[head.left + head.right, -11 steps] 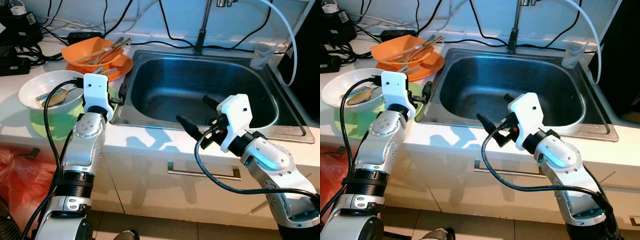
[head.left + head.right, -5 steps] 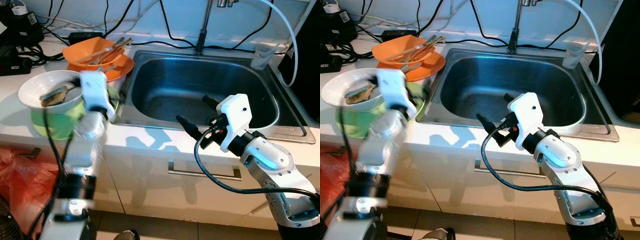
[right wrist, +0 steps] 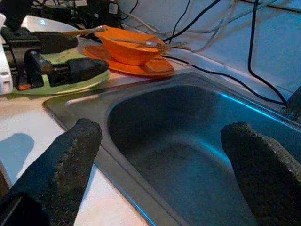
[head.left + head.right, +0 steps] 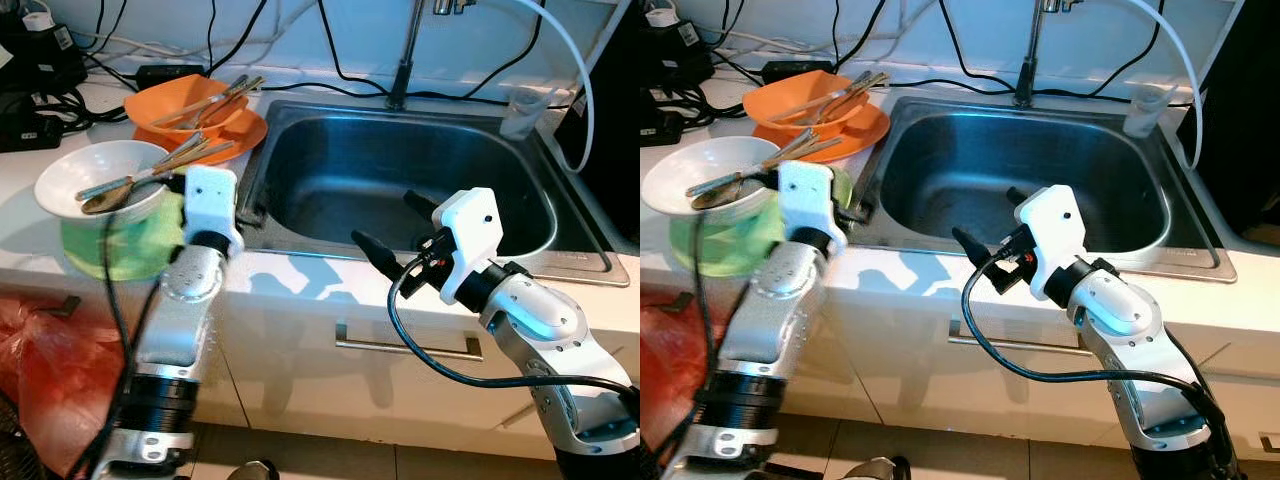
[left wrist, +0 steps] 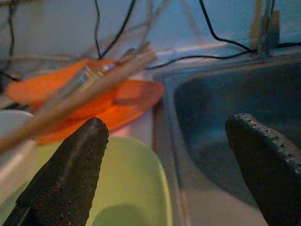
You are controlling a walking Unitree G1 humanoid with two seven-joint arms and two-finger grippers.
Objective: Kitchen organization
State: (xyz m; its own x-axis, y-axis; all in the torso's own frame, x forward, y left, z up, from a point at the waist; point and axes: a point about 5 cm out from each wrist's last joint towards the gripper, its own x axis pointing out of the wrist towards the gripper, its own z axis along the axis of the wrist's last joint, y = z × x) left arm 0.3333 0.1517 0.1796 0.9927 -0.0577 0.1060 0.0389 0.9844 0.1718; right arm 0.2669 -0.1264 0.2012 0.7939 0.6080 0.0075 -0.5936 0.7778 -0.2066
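Worktop [image 4: 300, 285]: white, carrying the dishes on the robot's left of the sink.
Sink [image 4: 400, 180]: steel basin, nothing in it yet.
Green bowl [image 4: 120, 245]: near the front edge, with the white bowl [image 4: 95, 175] and its spoons stacked in it.
Orange bowl [image 4: 185, 105]: on an orange plate [image 4: 235, 135] behind, holding 2 or more utensils.
Left pincer [image 5: 169, 165]: fingers spread, empty — a second ago its wrist covered the bowls; it has since swung toward the sink's near corner, so no dish is gripped yet.
Right pincer [image 4: 390, 225]: spread, empty, unmoved over the sink's front rim.
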